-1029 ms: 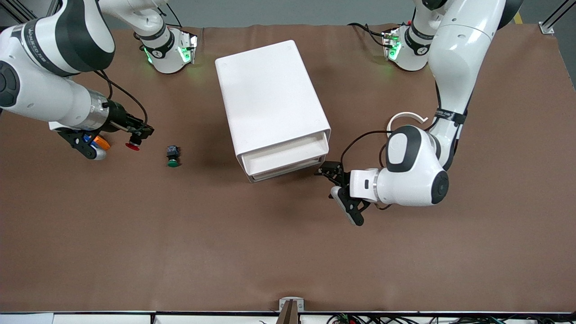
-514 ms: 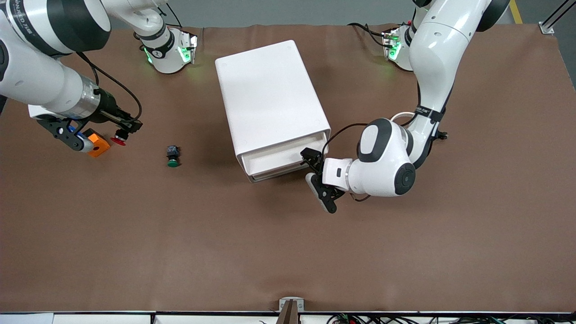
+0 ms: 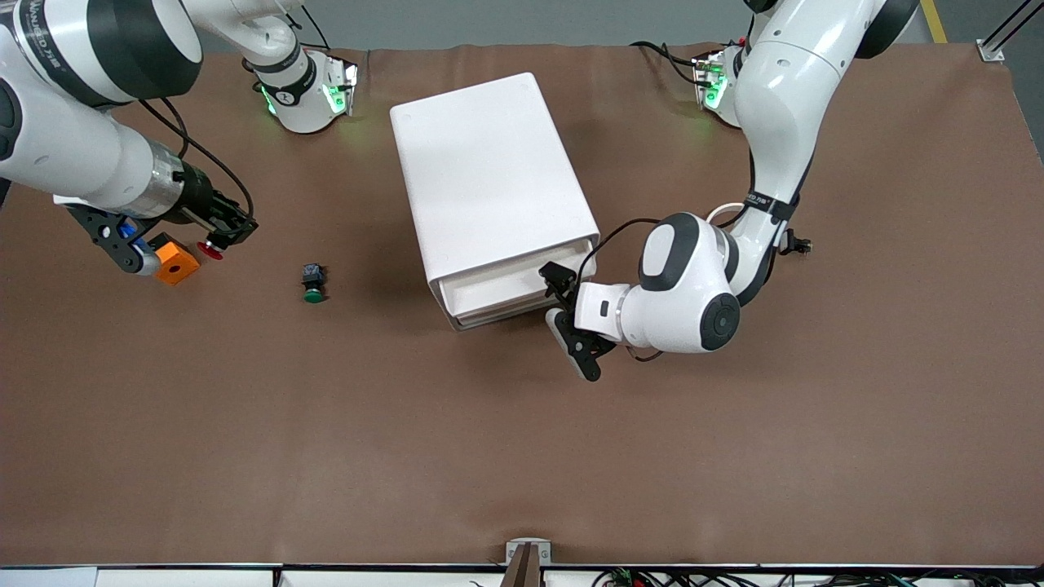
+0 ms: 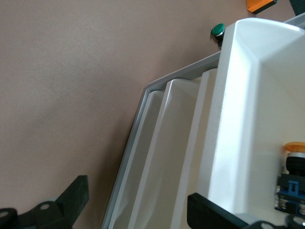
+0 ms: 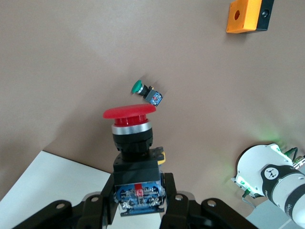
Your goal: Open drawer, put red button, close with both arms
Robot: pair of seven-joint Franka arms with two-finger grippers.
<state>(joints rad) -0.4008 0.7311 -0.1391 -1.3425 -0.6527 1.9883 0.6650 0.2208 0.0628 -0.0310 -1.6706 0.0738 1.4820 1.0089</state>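
Red button (image 5: 129, 112) sits clenched between my right gripper's (image 3: 218, 241) fingers (image 5: 97, 204), its black body pinched and its red cap pointing away from my wrist, up in the air over the table (image 3: 522, 456) at the right arm's end, just beside the orange box (image 3: 177, 264) lying there. Nearer the middle, the green button (image 3: 312, 284) lies on its side, well apart from both the box and the white drawer cabinet (image 3: 489, 191). My left gripper (image 3: 568, 330) hangs with its fingers spread wide and holding nothing, right at the corner of the cabinet's front that lies toward the left arm's end; one finger (image 4: 212, 217) is at the front edge of a drawer, the other (image 4: 66, 205) stands off over bare brown cloth. The drawer fronts (image 4: 162, 157) show as stepped white edges inside a grey frame, the inside of one drawer open to view. Wide open table runs from the cabinet's front toward the camera, and between the cabinet and the green button.
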